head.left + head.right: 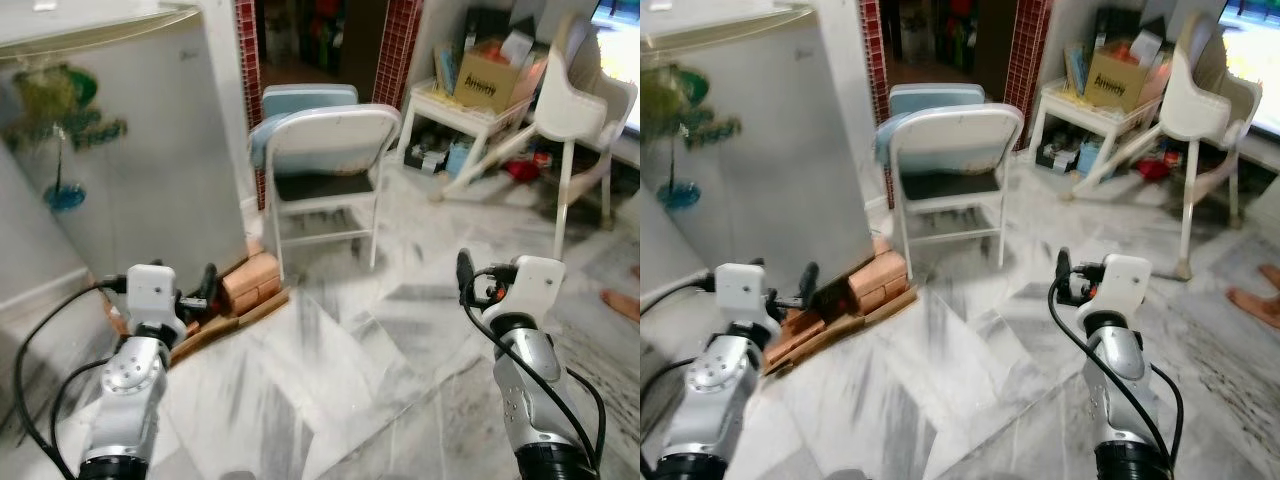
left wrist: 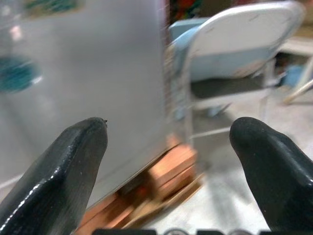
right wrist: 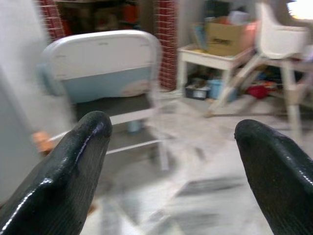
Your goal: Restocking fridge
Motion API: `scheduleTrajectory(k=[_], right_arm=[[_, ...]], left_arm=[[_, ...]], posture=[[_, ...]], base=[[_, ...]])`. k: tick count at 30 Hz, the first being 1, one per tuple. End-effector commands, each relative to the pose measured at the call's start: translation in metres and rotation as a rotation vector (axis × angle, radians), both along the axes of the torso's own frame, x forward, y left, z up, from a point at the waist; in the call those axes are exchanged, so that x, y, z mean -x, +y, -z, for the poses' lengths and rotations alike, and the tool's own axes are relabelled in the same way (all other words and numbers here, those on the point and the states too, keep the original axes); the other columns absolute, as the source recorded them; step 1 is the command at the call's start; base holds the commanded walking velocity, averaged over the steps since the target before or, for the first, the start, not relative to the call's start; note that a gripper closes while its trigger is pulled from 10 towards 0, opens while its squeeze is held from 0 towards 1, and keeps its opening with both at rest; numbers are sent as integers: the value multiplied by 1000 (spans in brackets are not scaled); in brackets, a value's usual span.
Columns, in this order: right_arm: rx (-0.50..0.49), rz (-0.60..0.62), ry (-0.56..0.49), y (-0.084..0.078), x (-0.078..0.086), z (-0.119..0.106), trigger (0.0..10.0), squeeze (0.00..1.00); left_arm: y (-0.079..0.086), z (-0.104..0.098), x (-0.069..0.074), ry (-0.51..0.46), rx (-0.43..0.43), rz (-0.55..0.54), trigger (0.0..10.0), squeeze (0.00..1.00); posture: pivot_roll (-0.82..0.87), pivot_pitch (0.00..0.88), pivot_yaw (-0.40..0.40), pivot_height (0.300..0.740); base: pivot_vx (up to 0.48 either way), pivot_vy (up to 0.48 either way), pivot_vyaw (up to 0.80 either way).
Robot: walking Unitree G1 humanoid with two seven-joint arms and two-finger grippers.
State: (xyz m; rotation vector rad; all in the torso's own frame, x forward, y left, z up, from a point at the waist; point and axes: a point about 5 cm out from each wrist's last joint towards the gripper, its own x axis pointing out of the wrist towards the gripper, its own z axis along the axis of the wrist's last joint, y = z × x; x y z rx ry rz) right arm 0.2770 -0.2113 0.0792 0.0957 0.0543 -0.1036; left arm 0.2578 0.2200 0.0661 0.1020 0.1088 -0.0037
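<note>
Upper left: fridge (image 1: 120,150), door closed, bricks (image 1: 250,282) underneath
Pincers: left pincer (image 2: 168,161) and right pincer (image 3: 171,166) both spread, empty
Risk: probably clipping folding chair (image 1: 325,170) nearby

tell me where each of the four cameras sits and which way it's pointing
Left eye view: on the head, looking forward and down at the fridge, folding chair and marble floor; both silver arms show, left end effector and right end effector.
Right eye view: same head, same scene from slightly to the right.
Left wrist view: on the left wrist, looking past open fingers at the fridge and bricks.
Right wrist view: on the right wrist, open fingers toward the chair.
All four share the chair.
</note>
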Motion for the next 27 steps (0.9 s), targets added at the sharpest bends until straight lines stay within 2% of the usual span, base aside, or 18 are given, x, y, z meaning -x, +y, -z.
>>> scheduleTrajectory(k=[1, 10, 17, 22, 27], right_arm=[[10, 25, -5, -5, 0, -2, 10000, 0], [19, 12, -4, -2, -2, 0, 10000, 0], [24, 13, -9, -4, -6, -3, 10000, 0], [27, 11, -11, -5, -6, -3, 10000, 0], [29, 6, -9, -2, -4, -2, 10000, 0]], left_arm=[[-6, -4, -3, -18, 7, 20, 10000, 0], [-13, -2, -5, -28, 12, 27, 10000, 0], [-7, -6, -8, -42, -2, 10, 10000, 0], [-5, -8, -9, -50, -2, 5, 10000, 0], [-10, -5, -9, -45, -2, 26, 10000, 0]], posture=[[5, 0, 5, 740], [14, 0, 0, 740], [18, 0, -4, 740], [15, 0, -2, 740], [12, 0, -2, 740]], base=[[0, 472, 0], [0, 473, 0], [0, 474, 0], [0, 472, -752], [0, 467, 0]])
